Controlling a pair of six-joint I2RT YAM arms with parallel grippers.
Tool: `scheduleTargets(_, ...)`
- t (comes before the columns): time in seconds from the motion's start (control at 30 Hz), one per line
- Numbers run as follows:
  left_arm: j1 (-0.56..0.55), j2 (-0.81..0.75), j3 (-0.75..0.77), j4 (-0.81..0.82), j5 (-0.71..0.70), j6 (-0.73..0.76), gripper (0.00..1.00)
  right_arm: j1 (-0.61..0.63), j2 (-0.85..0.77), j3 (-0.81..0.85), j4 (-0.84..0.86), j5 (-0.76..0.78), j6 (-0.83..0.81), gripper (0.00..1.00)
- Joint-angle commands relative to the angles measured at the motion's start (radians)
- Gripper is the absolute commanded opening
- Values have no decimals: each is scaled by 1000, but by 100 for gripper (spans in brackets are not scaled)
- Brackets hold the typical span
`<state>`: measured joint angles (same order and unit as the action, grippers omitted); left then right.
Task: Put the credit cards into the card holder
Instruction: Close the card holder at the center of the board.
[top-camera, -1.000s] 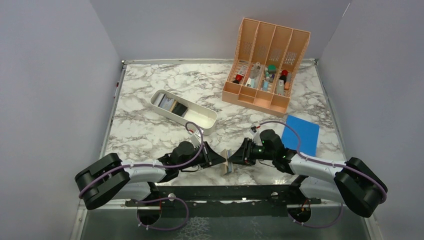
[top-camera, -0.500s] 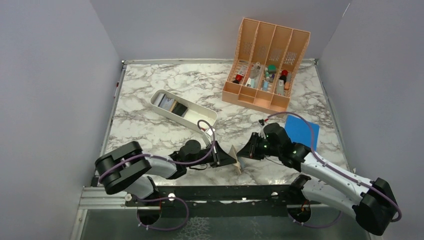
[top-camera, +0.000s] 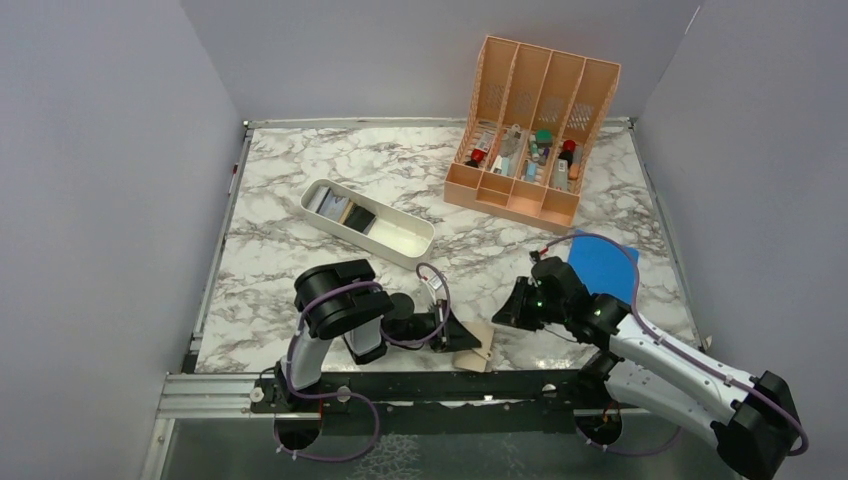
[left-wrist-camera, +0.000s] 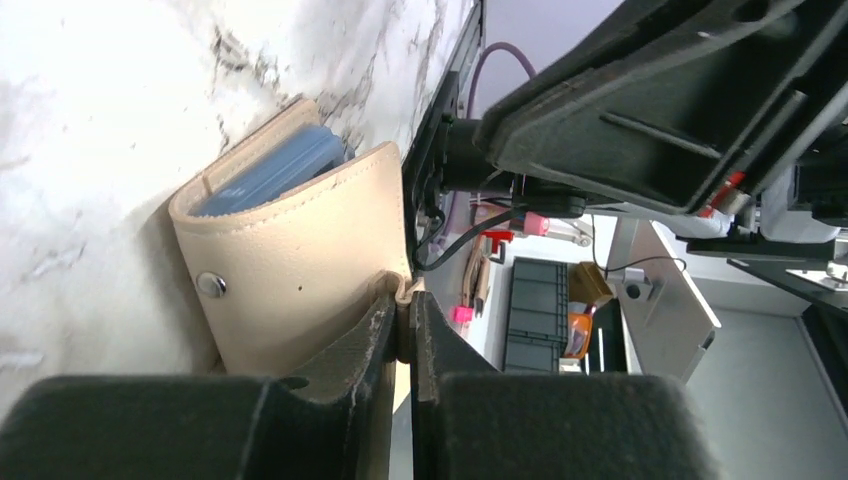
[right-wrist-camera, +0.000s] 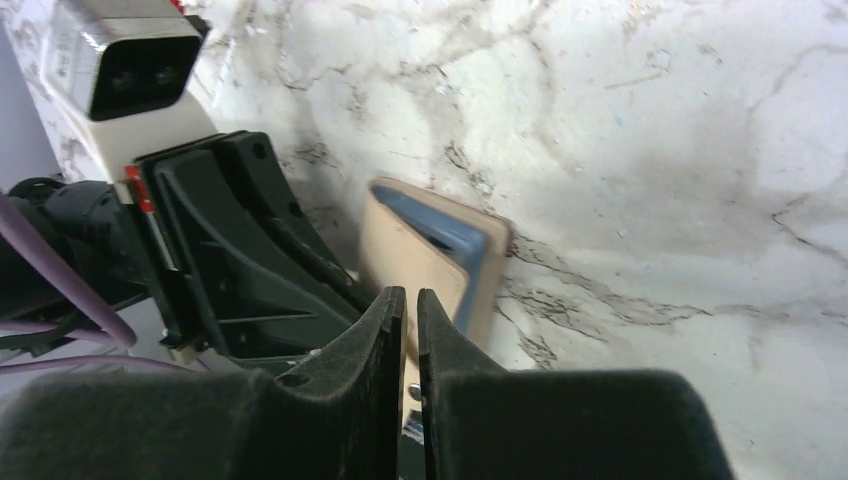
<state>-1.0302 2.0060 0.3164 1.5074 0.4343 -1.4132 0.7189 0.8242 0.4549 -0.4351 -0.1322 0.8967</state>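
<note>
The tan card holder (top-camera: 479, 347) lies folded near the table's front edge, its blue-grey inside showing at the fold (left-wrist-camera: 268, 175) and its snap button facing the left wrist camera. My left gripper (top-camera: 462, 340) is shut on a tan flap at the holder's edge (left-wrist-camera: 405, 305). My right gripper (top-camera: 504, 309) hovers just right of the holder (right-wrist-camera: 425, 255), jaws shut with nothing between them (right-wrist-camera: 411, 296). Credit cards (top-camera: 343, 209), grey and black, lie in the left end of the white tray (top-camera: 410, 243).
A peach slotted organizer (top-camera: 530, 130) with small items stands at the back right. A flat bright-blue rectangle (top-camera: 598, 262) lies behind the right arm. The table's front rail (top-camera: 400, 385) runs just below the holder.
The left arm has folded in and carried the holder right and toward the front edge, where it now lies folded. The right gripper has shut and drawn back from the holder.
</note>
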Motion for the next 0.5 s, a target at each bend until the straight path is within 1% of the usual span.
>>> scheduleTargets(0.0,12,-6,-31,279,-13,15,14,2,-20,-35,16,-3,-1,16)
scheduleTargets(0.03,16,6,-31,281,-11,12,17,3,-19,-30,6,8,2,20)
scheduleTargets(0.1,15,31,-27,281,-10,9,31,2,-19,-6,-37,44,9,25)
scheduleTargets(0.13,15,39,-24,281,-4,6,35,2,-20,6,-56,58,6,27)
scheduleTargets(0.23,12,23,-21,278,2,14,41,3,-32,20,-86,61,-1,32)
scheduleTargets(0.3,12,1,-19,266,7,17,50,2,-42,11,-80,34,-4,34)
scheduleTargets(0.37,9,-32,-22,229,5,33,52,2,-49,6,-87,28,-3,37)
scheduleTargets(0.47,6,-98,-35,134,-12,78,50,2,-54,-9,-84,29,1,40)
